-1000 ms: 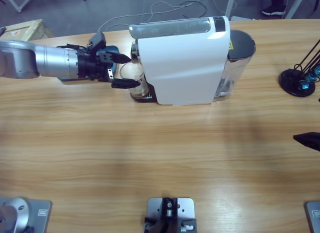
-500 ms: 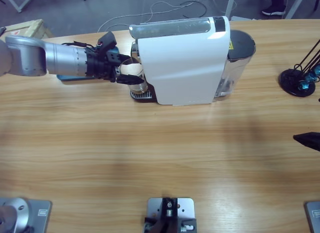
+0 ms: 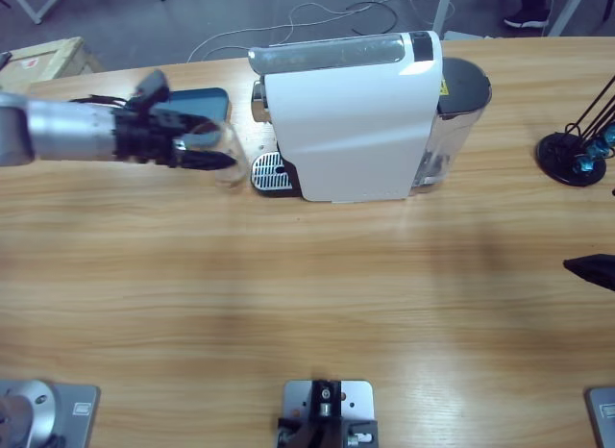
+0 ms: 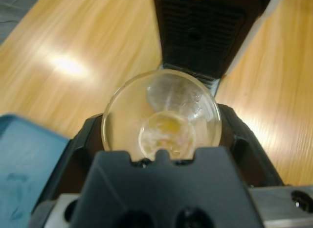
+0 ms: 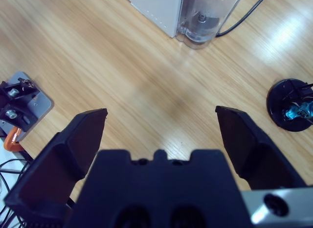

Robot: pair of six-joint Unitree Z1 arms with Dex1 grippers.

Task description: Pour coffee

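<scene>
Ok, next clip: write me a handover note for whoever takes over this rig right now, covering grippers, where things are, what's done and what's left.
Left gripper: shut on the clear round glass, held just left of the white coffee machine, off its metal drip grate.
Right gripper: open, holding nothing, above bare wooden table right of the machine.
Coffee: a shallow pale-brown pool at the glass bottom.
A flat blue item lies behind the left arm.
Done: glass taken from the machine.
Left: set the glass down on the flat blue item.
</scene>
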